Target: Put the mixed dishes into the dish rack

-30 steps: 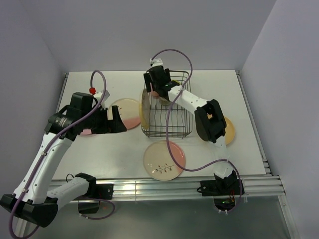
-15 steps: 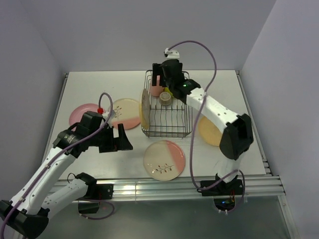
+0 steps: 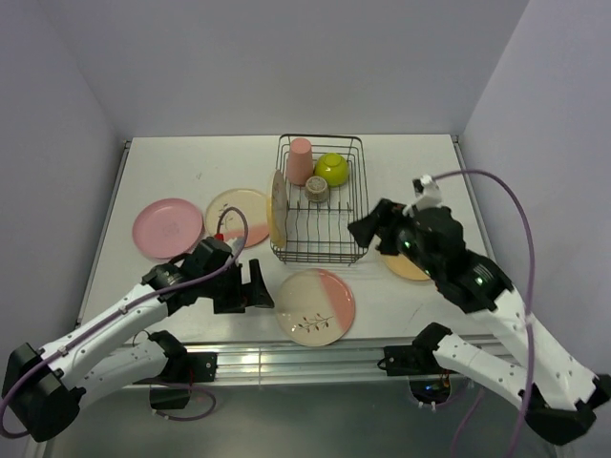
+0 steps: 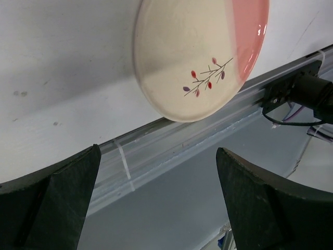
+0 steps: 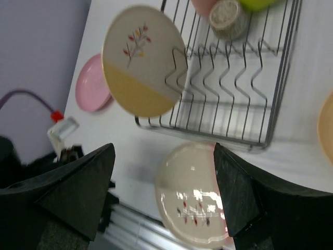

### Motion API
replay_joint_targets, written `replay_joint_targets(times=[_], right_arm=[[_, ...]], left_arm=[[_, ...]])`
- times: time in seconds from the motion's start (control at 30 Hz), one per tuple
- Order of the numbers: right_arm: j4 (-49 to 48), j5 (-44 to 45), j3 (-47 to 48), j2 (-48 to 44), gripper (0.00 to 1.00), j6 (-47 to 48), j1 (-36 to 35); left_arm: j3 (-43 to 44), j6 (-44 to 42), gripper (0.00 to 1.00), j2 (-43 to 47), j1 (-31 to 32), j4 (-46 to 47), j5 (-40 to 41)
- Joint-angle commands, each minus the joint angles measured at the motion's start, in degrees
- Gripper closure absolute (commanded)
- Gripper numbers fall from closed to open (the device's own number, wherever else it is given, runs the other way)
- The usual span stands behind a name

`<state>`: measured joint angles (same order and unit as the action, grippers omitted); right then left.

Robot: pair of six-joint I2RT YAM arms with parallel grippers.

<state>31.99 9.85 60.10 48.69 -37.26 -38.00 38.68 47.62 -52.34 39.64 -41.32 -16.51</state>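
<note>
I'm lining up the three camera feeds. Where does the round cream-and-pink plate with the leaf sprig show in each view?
Top external: the cream-and-pink plate lies lower centre, just in front of the black wire dish rack.
Left wrist: the plate sits upper centre-right, cut by the top edge.
Right wrist: the plate is bottom centre, below the rack.
Shared landmark: its leaf sprig, on the cream half in all three.

dish rack [image 3: 325, 232]: tumbler [image 3: 299, 160], bowl [image 3: 331, 169], cup [image 3: 316, 189] inside | cream-yellow plate [image 3: 278, 208] upright at left end
</note>
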Motion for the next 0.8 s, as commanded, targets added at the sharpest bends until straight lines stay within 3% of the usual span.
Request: replay_joint_targets(times=[0.0,0.2,0.5,0.63,0.77], right_arm=[[7.01,-4.04,-5.5,-10.5,0.17,-6.24,-0.15],[15.02,-4.84,-4.46,-16.86,0.18,-8.54,-0.06],[17.93,-6.77,-4.81,-18.98,0.19,-10.12,-0.06],[19.34,-6.07,-4.46,-18.89,0.19,-9.33,-0.06],[18.9,-7.56,-6.65,-18.89,0.19,-9.85,-0.15]], left_arm=[[-4.73,5.64,0.01,-0.39,2.37,11.77,-0.1],[-6.33,7.75,0.01,-8.1,8.61,19.77,4.82],[-5.64,9.16,0.01,-22.96,9.23,26.11,8.69],[-4.84,9.07,0.09,-29.04,9.49,29.71,5.45],[-5.8,10.83,0.23,-33.78,10.11,36.29,1.75]])
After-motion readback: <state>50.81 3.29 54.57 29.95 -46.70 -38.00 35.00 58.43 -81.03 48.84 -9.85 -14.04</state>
